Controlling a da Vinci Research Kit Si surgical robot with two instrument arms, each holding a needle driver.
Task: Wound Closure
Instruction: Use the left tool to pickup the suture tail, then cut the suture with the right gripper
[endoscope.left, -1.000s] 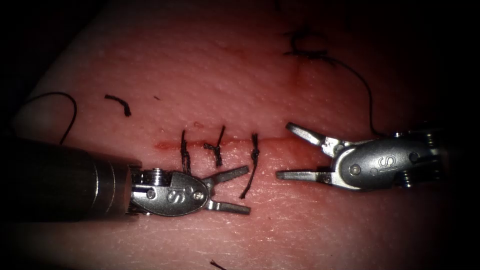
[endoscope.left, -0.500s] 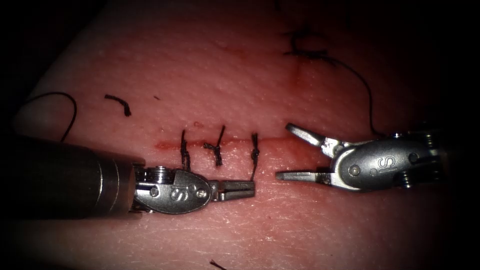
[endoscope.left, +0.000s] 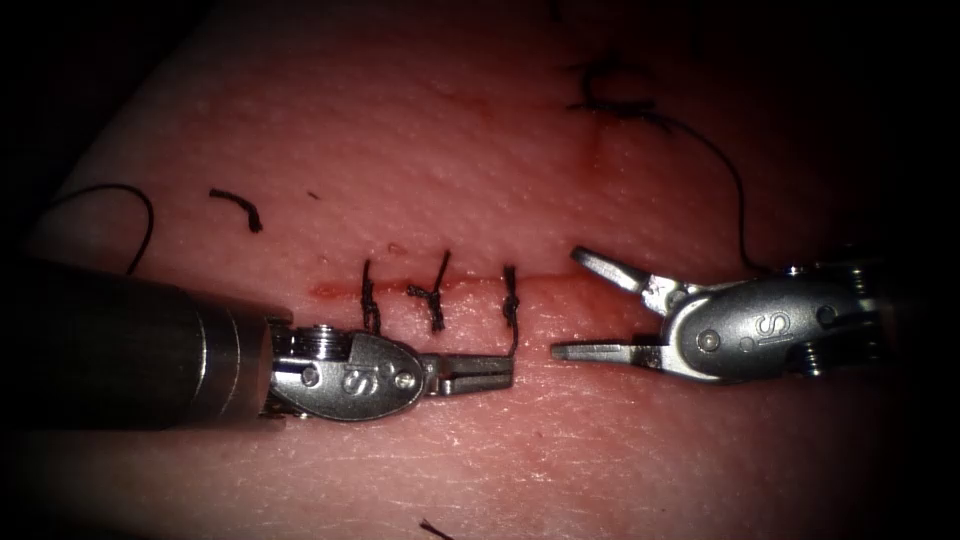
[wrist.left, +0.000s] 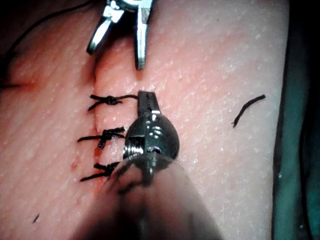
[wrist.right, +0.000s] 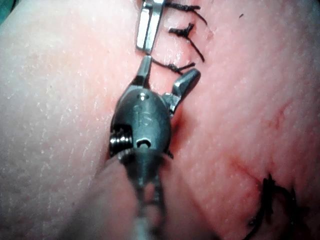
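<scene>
Jaws of my left tool (endoscope.left: 478, 372) were clamped on the free tail of the rightmost stitch (endoscope.left: 511, 305), just below the cut (endoscope.left: 560, 280). Jaws of my right tool (endoscope.left: 590, 305) stood apart, holding nothing, right of that stitch. Two further knotted stitches (endoscope.left: 400, 300) crossed the tissue (endoscope.left: 420, 130) to the left.

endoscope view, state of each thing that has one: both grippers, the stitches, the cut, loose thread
left gripper: shut on the thread tail of the rightmost stitch
right gripper: open, holds nothing
cut: three knotted stitches across it, unstitched right of them
red fluid: pooled at the cut's left end
cut end of thread: lies loose on the tissue
long thread: lies slack, runs toward the right tool
</scene>
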